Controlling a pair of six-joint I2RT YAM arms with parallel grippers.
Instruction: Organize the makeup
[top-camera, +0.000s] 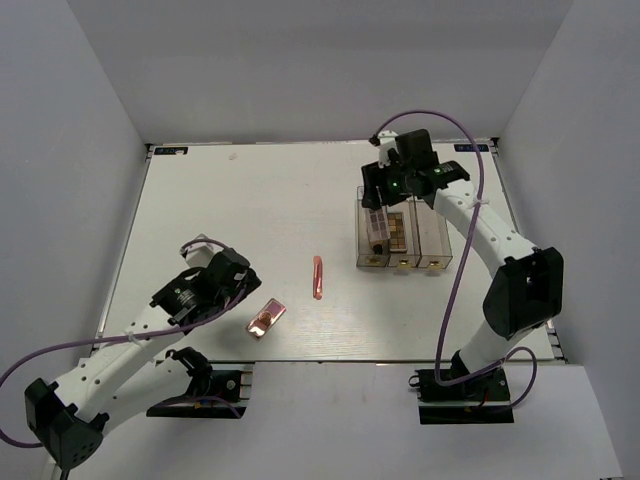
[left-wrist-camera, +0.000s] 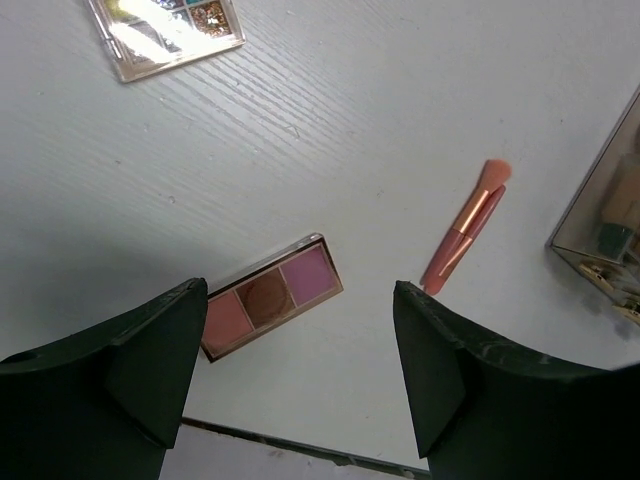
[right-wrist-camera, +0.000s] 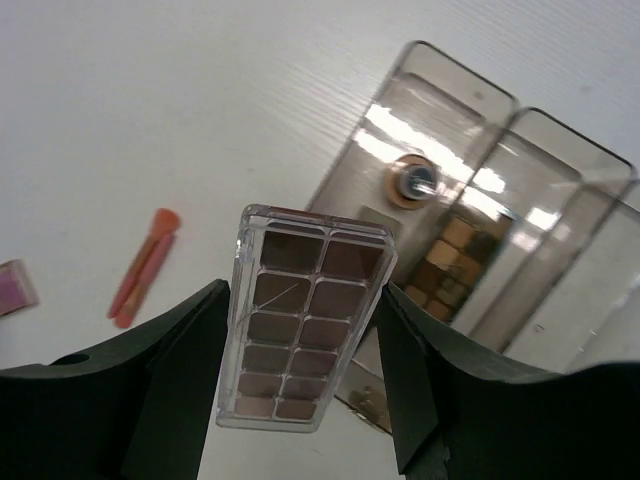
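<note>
Left tool: your left tool (left-wrist-camera: 300, 330) is spread wide with nothing between its fingers (left-wrist-camera: 150, 370). It hangs over the bench (top-camera: 250, 200) at the lower left of the top view.
Three-pan palette: the three-pan palette (left-wrist-camera: 270, 297) lies flat and face up, showing a peach, a brown and a lilac pan. In the left wrist view it sits in the gap between the two fingers, nearer the left-hand one. You cannot tell how high the tool is above it.
Pink stick: the pink stick (top-camera: 318, 277) lies flat on bare bench near the middle of the top view. It is between the three-pan palette and the clear box (top-camera: 402, 235) and touches neither.
Glitter palette: the glitter palette (left-wrist-camera: 165, 30) lies face up in the upper left corner of the left wrist view, cut by the frame edge.
Right tool: your right tool (right-wrist-camera: 305, 300) is closed on the brown palette (right-wrist-camera: 310, 330) — one finger against each long side. The palette is a clear case with two columns of brown pans.
Brown palette, place: it is held at the clear box in the upper right of the top view, by the leftmost compartment. You cannot tell whether it touches the box.
Clear box: it has three compartments side by side. A small bottle (right-wrist-camera: 413, 183) stands in the one nearest the held palette, seen from above.
</note>
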